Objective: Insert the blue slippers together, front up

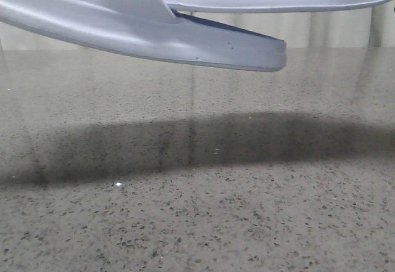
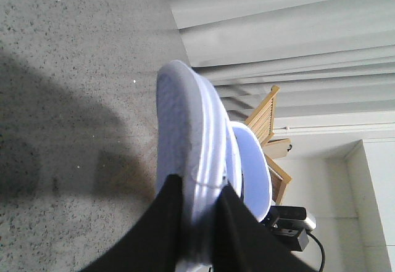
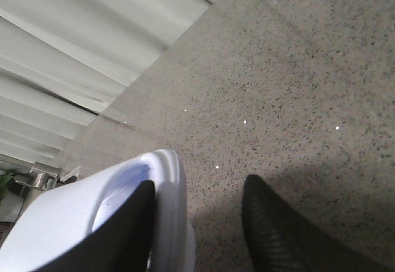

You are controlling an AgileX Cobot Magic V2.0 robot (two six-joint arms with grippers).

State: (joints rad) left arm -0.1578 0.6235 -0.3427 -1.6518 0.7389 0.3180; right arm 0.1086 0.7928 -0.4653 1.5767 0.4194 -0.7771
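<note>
Pale blue slippers [image 1: 185, 44] aloft; left fingers [image 2: 154, 235] clamped on them; right fingers [image 3: 271, 222] seemingly apart

No readable text, label, brand, number or sign in any view. Slippers [image 1: 185, 44] show plain pale surface, no logo or size mark legible. Speckled table [image 1: 197, 210] bare of markings. Curtain [image 2: 278, 31] unmarked.

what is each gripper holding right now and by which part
Left gripper clamps two pale blue rubber slippers by their sole edges. Right gripper is open, clamping nothing.
</note>
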